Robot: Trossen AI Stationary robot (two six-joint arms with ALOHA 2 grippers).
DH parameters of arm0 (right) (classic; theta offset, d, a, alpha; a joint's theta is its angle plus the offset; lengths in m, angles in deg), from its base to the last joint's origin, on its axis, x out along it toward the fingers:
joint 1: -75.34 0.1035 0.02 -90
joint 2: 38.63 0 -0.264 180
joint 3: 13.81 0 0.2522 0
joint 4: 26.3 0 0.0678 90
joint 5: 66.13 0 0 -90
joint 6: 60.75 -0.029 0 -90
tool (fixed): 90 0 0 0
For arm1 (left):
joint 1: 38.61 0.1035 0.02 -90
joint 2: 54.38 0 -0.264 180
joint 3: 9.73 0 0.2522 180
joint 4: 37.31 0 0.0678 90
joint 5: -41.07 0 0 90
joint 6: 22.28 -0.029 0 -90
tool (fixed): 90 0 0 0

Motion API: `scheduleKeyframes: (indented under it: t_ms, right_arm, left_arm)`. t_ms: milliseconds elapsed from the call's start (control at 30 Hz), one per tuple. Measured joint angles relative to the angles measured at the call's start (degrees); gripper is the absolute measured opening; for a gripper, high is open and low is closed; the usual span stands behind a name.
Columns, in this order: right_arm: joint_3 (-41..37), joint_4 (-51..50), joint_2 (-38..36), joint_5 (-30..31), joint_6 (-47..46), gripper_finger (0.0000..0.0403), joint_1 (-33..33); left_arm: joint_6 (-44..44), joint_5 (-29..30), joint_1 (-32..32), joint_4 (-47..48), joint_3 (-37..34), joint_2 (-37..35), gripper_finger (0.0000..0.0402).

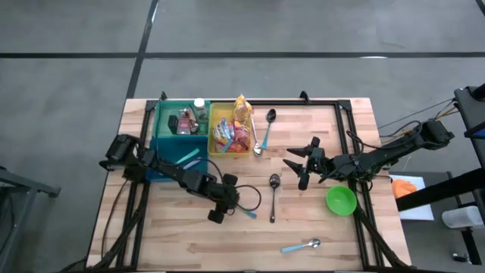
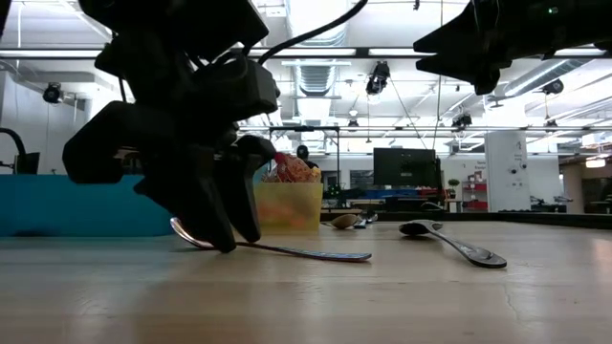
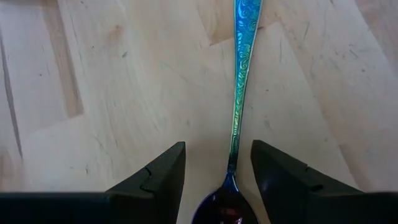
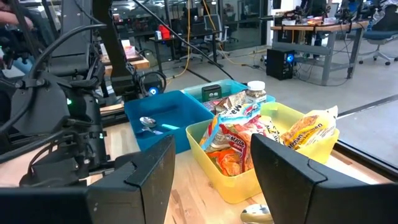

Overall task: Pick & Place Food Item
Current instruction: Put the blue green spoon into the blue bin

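Wood, plastic and metal at the desk

The desk (image 1: 189, 235) is pale wood in jointed strips, its grain plain and its finish matt. The spoon (image 3: 239, 93) under the left tool (image 3: 217, 180) has a glossy metal handle, iridescent blue-green with a fine embossed scroll pattern; another spoon (image 2: 454, 244) looks like polished metal. The tool's fingers (image 3: 155, 180) are matt black plastic. The yellow bin (image 4: 249, 180) and teal bin (image 4: 168, 118) look like smooth plastic, the yellow one slightly translucent. The snack packets (image 4: 236, 140) in it are shiny, crinkled foil. The green bowl (image 1: 341, 200) looks like smooth plastic.
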State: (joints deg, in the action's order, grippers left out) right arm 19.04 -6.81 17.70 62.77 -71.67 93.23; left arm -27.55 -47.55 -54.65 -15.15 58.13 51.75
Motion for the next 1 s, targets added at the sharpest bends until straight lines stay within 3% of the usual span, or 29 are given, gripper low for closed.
scheduleKeyframes:
  t_ms: [267, 733, 1000]
  right_arm:
    - [0.0, 0.0, 0.0, 0.0, 0.0, 0.0206, 0.0]
    - [0.0, 0.0, 0.0, 0.0, 0.0, 0.0206, 0.0]
    - [0.0, 0.0, 0.0, 0.0, 0.0, 0.0206, 0.0]
  left_arm:
    - [2.3, -2.3, 0.1, 0.5, 0.0, 0.1, 0.0157]
    - [2.3, -3.3, 0.0, 0.8, -0.1, 0.1, 0.0012]
    - [2.7, -3.1, 0.0, 0.4, -0.1, 0.1, 0.0004]
